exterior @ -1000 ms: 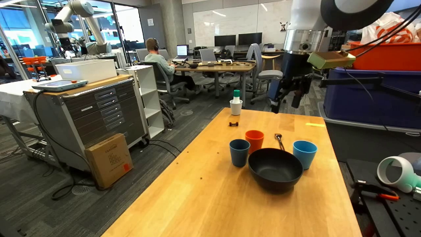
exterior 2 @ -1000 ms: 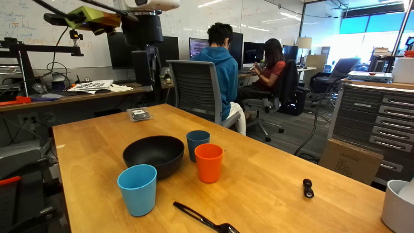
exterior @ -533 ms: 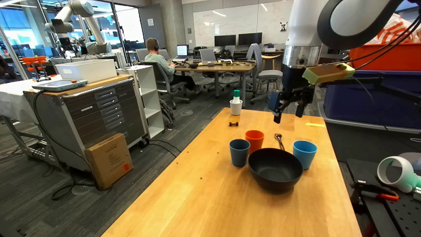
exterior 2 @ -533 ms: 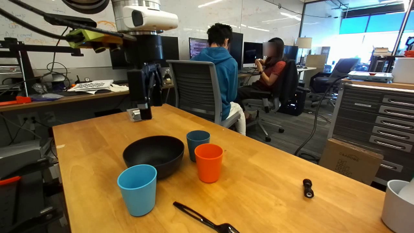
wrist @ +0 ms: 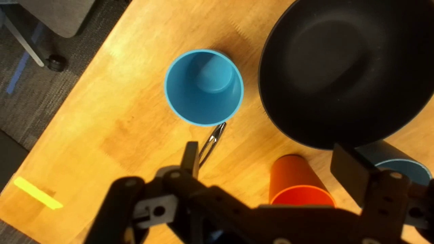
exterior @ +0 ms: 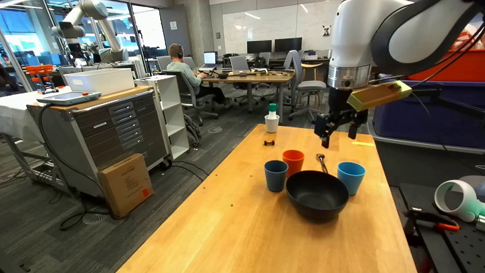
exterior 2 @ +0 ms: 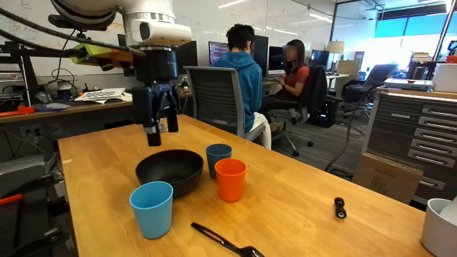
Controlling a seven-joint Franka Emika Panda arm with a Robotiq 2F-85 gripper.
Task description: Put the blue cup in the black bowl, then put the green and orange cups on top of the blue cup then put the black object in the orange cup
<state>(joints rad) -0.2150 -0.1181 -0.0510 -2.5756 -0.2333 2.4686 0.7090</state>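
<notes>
Light-blue tapered plastic cup (wrist: pixel 204 87): to grasp, shift spread black end effector (wrist: pixel 271 164) toward 11 o'clock (wrist view), then descend; avoid round matte-black bowl (wrist: pixel 346 73) at cup's 3 o'clock.

Arm (exterior: pixel 352 30): white and gray, bent, reaches in from the top right in an exterior view | wrist (exterior: pixel 349 77): silver ring, faces down | gripper (exterior 2: pixel 163 134): black, hangs in the air | fingers (wrist: pixel 350 169): two, spread wide apart, tips pointing down
</notes>
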